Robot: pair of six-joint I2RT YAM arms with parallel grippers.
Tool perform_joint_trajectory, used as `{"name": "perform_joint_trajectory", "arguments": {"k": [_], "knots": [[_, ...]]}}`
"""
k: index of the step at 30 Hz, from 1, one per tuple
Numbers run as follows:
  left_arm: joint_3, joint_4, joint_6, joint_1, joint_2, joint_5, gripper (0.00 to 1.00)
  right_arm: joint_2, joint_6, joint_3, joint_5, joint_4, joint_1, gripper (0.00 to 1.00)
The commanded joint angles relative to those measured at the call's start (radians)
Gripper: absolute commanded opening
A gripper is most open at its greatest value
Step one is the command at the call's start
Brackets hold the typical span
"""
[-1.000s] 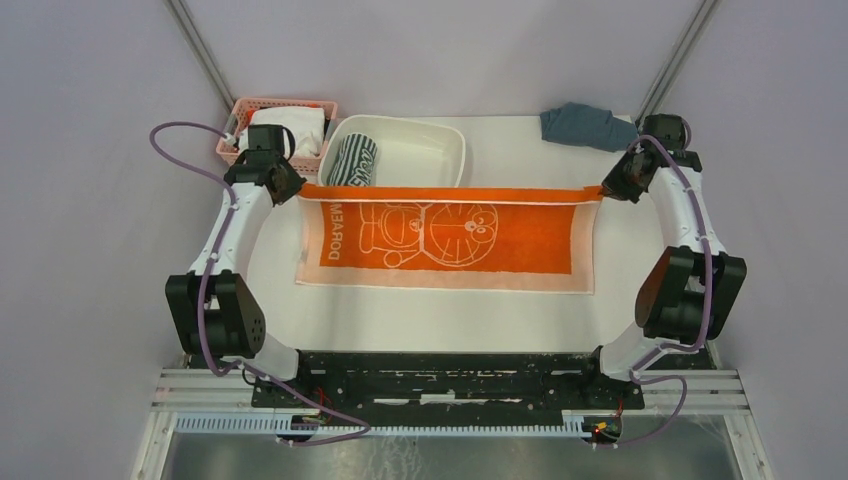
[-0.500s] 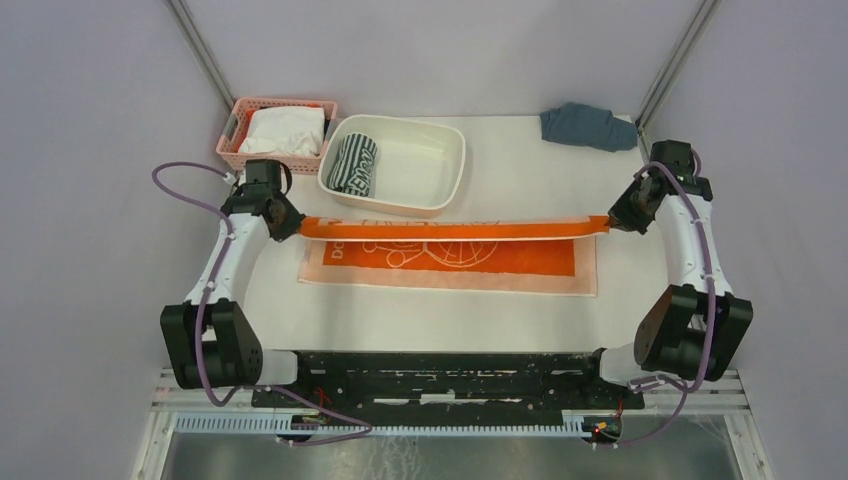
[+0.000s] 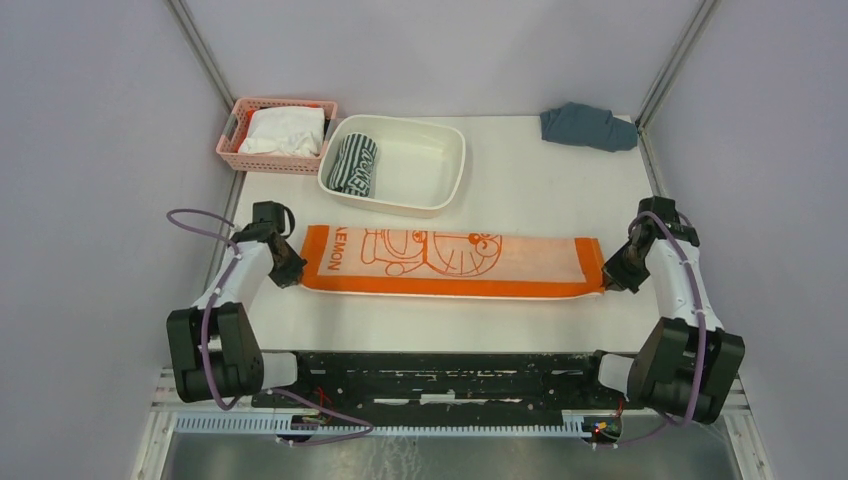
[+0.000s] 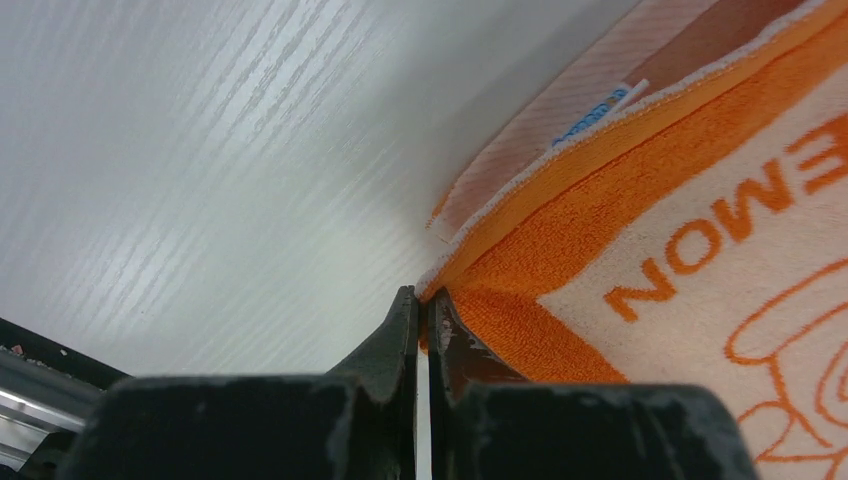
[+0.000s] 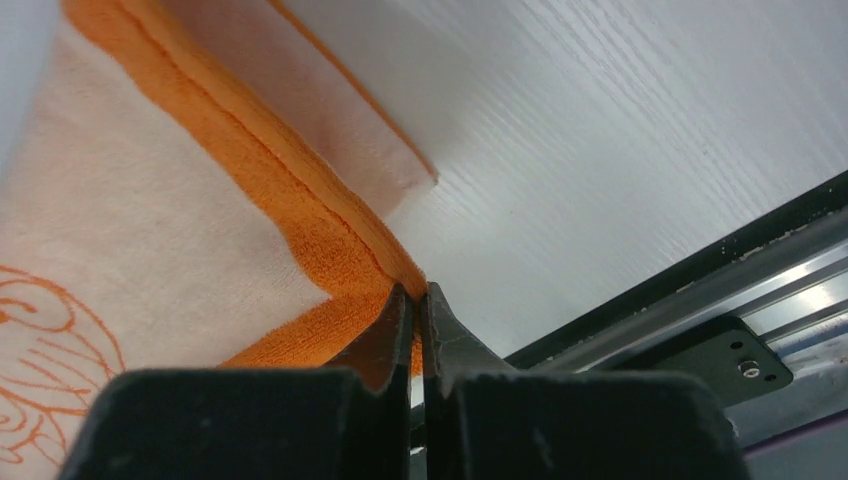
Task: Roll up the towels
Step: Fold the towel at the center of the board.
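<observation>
The left claw (image 3: 293,275) is clamped on one end corner of the orange towel (image 3: 450,262), low against the tabletop (image 3: 520,200). In the left wrist view the left claw (image 4: 421,295) has its two dark fingers pressed together, with the orange terry hem (image 4: 560,240) nipped at their tips. Ahead of them the cloth spreads out with orange lettering on a peach ground. A second, paler layer with a small sewn label shows beside the upper one.

The right claw (image 3: 608,280) is pinched shut on the opposite end corner. In the right wrist view the right claw (image 5: 412,292) has the orange border running straight into its closed tips. The peach panel (image 5: 150,250) lies to the left of the fingers, and a lower layer pokes out beyond the hem onto bare white wood grain.

Between the two claws the orange towel lies flat and doubled over into a long narrow band. Its printed cartoon outline faces up.

Well beyond the left claw, toward the far side of the tabletop, the striped towel (image 3: 354,165) sits rolled in the left end of a white tub (image 3: 455,170). A pink basket (image 3: 232,140) stands just beside the tub and holds a white cloth (image 3: 283,130). Far beyond the right claw, a blue-grey cloth (image 3: 585,125) is bunched at the back corner.
</observation>
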Motion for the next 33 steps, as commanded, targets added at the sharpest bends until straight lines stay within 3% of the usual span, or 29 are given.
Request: {"name": "perform_joint_trajectory", "arguments": {"k": [1,6,11,16,23,29,33], "knots": [[-0.018,0.081,0.019,0.015,0.063,-0.002,0.03,0.069,0.054,-0.051,0.065,0.072,-0.022,0.06],[-0.007,0.109,0.026,0.014,0.111,0.006,0.03,0.153,0.055,-0.06,0.055,0.149,-0.027,0.03],[0.075,0.055,0.028,0.015,0.09,0.037,0.03,0.149,0.048,0.019,0.007,0.101,-0.026,0.0],[0.228,0.039,0.01,0.015,0.054,0.052,0.03,0.093,0.061,0.142,-0.008,0.107,-0.028,0.01],[0.466,0.04,-0.011,0.016,0.196,0.099,0.03,0.238,0.093,0.321,-0.119,0.165,-0.026,0.0],[0.465,0.131,-0.023,0.015,0.212,0.137,0.03,0.271,0.081,0.349,-0.161,0.217,-0.029,0.0],[0.493,0.106,-0.011,0.016,0.232,0.154,0.03,0.302,0.059,0.376,-0.196,0.225,-0.028,0.0]]}}
